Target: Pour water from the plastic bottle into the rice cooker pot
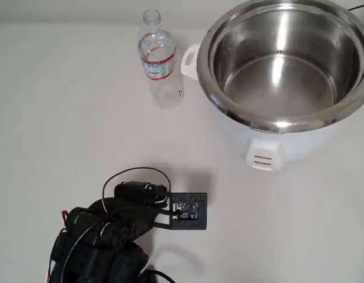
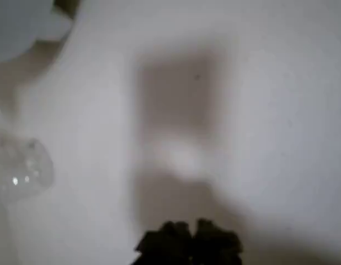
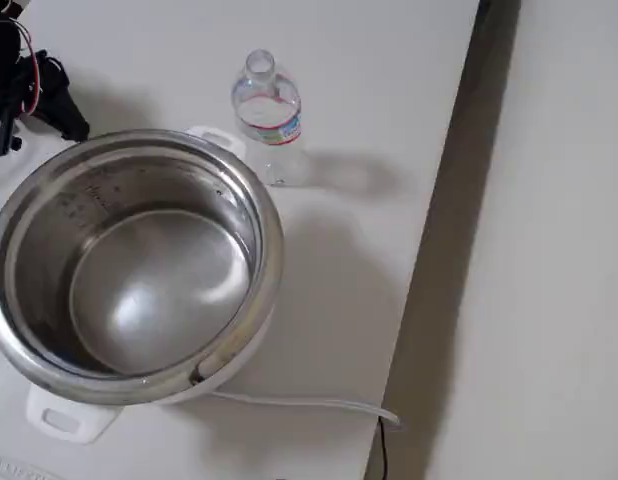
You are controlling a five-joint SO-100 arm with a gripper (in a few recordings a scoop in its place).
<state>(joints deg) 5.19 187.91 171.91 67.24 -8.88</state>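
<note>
In the overhead view we see our gripper (image 1: 191, 211) empty and shut, near the bottom edge, the upright plastic bottle (image 1: 158, 59) well apart beyond it, slightly left.

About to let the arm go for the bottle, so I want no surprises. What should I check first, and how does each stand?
1. Plastic bottle upright, uncapped: ok.
2. Bottle apart from the rice cooker pot: ok.
3. Pot seated, open on top: ok.
4. Claw away from the bottle, holding nothing: ok.
5. Claw open enough for the bottle: not yet.
6. Water in the bottle: cannot tell.
</note>
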